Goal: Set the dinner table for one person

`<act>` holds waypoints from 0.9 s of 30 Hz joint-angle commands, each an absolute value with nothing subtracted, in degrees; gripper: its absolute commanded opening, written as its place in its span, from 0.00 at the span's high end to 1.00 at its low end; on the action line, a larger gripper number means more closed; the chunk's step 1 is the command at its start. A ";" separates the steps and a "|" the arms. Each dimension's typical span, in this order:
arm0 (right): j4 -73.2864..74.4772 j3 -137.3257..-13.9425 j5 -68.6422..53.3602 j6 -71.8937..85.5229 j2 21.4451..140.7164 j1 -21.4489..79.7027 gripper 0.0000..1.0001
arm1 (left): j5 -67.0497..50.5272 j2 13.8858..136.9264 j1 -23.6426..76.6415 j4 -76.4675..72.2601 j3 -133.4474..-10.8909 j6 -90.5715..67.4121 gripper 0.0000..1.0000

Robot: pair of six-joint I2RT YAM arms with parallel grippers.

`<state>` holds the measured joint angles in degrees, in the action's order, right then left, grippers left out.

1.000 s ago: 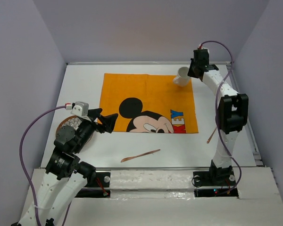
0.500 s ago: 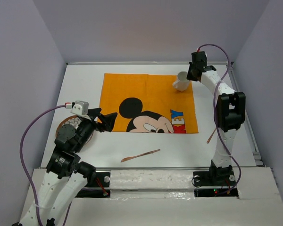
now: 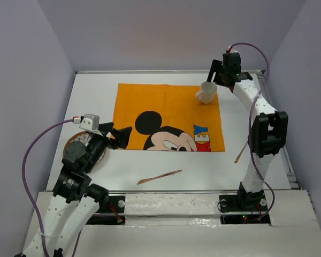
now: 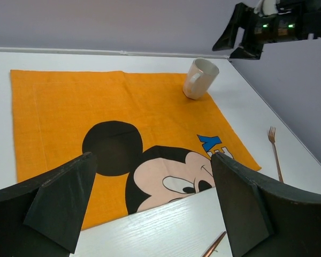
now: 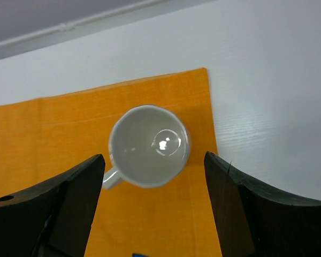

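The dinner table (image 3: 91,96) is the broad white top that fills the overhead view from the arms' bases to the back wall. An orange Mickey Mouse cloth (image 3: 166,107) lies on its far middle.

A white mug (image 3: 206,92) sits on the far right corner of the cloth. From overhead the right gripper (image 3: 216,76) hangs just above and behind it, but that view does not show how the fingers stand. The right wrist view does. It looks straight down into the mug's bare, glossy inside, with the handle toward the lower left. One dark finger (image 5: 59,209) stands on either side, spread wide and touching nothing.

The left gripper (image 3: 119,135) hovers at the near left edge of the cloth. Its own camera shows both fingers (image 4: 59,198) far apart with nothing between them. That low view also shows the mug from the side and the right gripper in the air above it, green lights glowing on its housing.

A copper fork (image 4: 274,150) lies on bare table right of the cloth, and its tines are plain only in the left wrist view. Only the overhead view shows the whole slim copper utensil (image 3: 159,176) near the front edge. It alone also shows a round brown-rimmed plate, partly hidden under the left arm.
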<state>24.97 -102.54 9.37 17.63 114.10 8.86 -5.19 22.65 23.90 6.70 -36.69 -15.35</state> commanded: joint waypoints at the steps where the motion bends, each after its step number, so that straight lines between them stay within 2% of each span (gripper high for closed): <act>1: 16.55 -95.93 1.59 20.56 101.27 15.08 0.19 | -2.12 21.27 23.64 3.43 -38.40 -15.99 0.01; 6: 6.87 -85.27 -3.15 24.86 95.10 30.03 0.19 | 3.42 18.72 23.64 2.90 -41.91 -16.79 0.01; 12: -7.45 -81.91 -8.00 34.18 102.63 47.16 0.19 | 11.85 17.67 23.64 4.12 -46.93 -17.05 0.01; 16: -12.73 -84.27 -9.83 40.77 109.05 52.98 0.20 | 14.58 19.16 23.64 6.76 -50.44 -18.98 0.01; 23: -12.83 -93.86 -11.25 46.40 124.87 59.41 0.20 | 13.98 19.25 23.64 7.91 -51.86 -19.69 0.01; 27: -12.83 -98.43 -12.82 49.30 131.28 60.64 0.27 | 14.15 19.16 23.64 9.23 -51.68 -19.86 0.01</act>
<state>-8.12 -92.23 -10.61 44.73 127.94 59.27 13.08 18.31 23.90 9.32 -50.37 -19.40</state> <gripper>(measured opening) 0.754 0.989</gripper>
